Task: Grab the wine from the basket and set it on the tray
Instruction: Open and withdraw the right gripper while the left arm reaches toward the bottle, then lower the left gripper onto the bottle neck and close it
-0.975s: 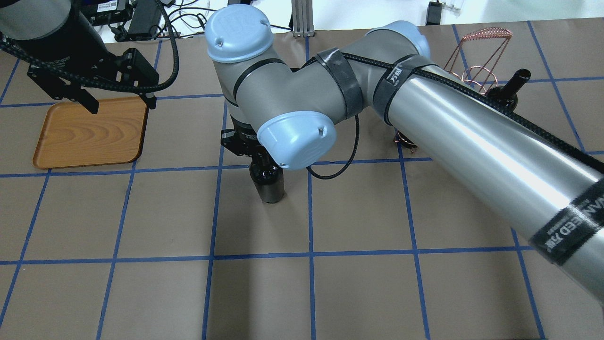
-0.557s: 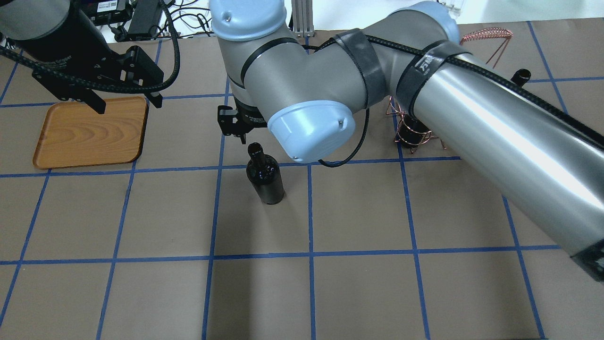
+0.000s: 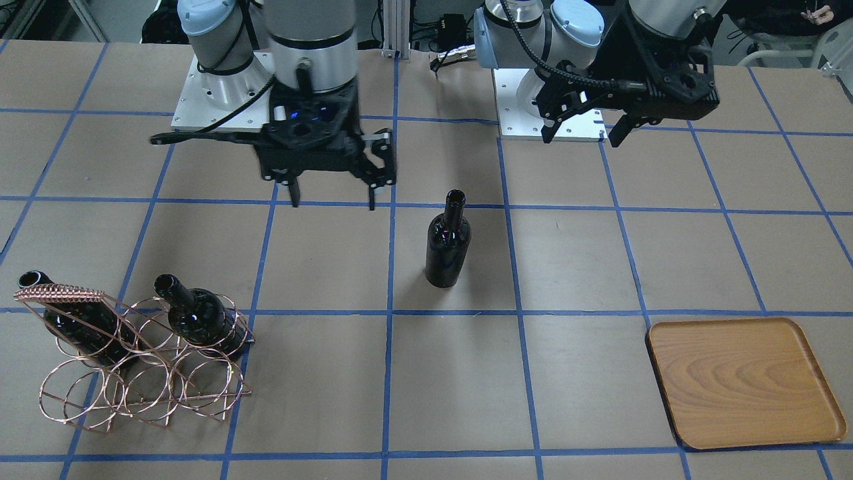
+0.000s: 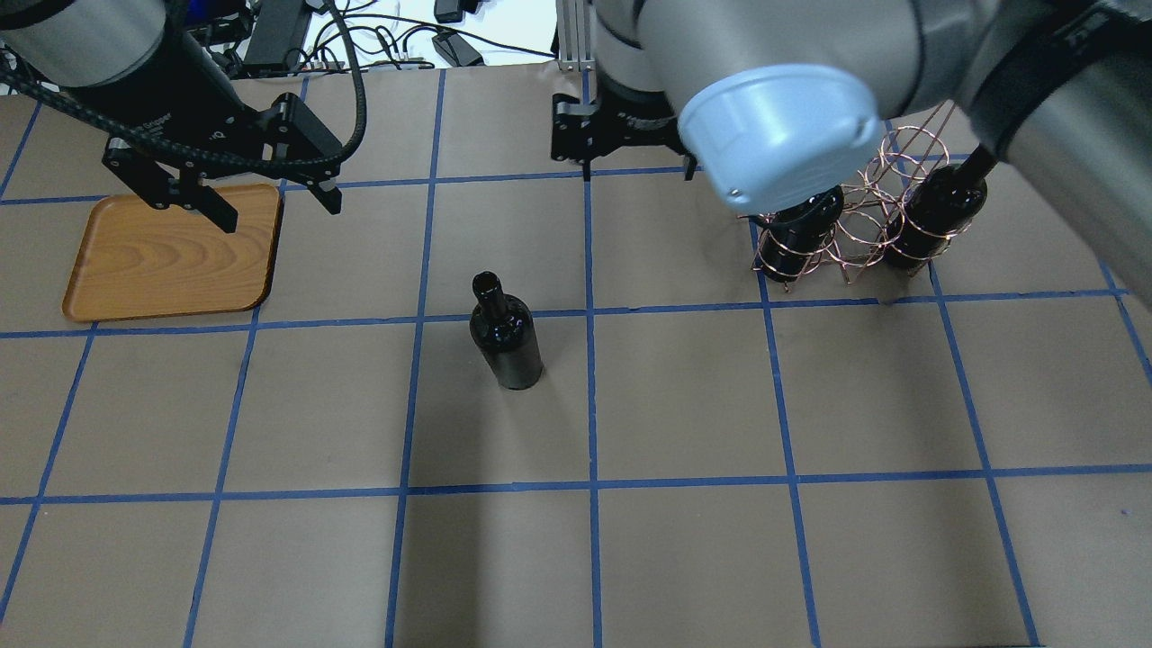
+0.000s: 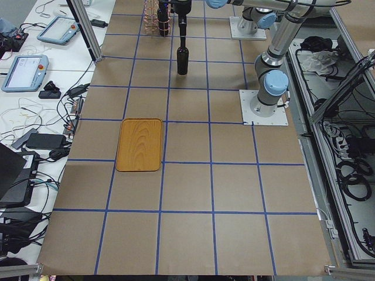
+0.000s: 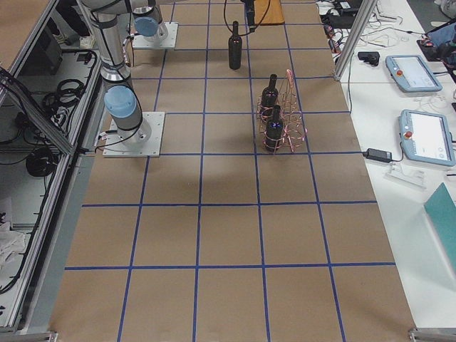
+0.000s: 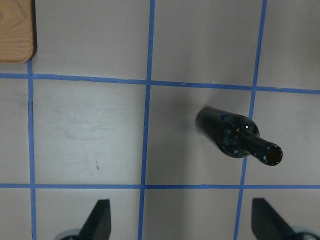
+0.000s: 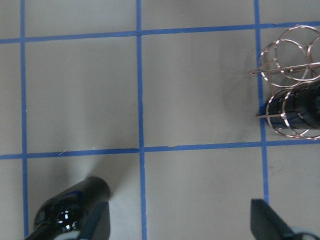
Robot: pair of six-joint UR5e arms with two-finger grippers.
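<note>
Both grippers hang with fingers spread wide, holding and touching nothing. The right gripper (image 3: 332, 201) is above the table (image 3: 333, 387), near the wine bottle (image 3: 448, 250), and the left gripper (image 3: 582, 139) is raised on the tray's side. The wine bottle stands upright, mouth up, between the basket (image 3: 133, 373) and the tray (image 3: 743, 380), well apart from both. Two more bottles (image 3: 200, 320) slant in the basket. Brown paper with blue tape squares covers the table.
</note>
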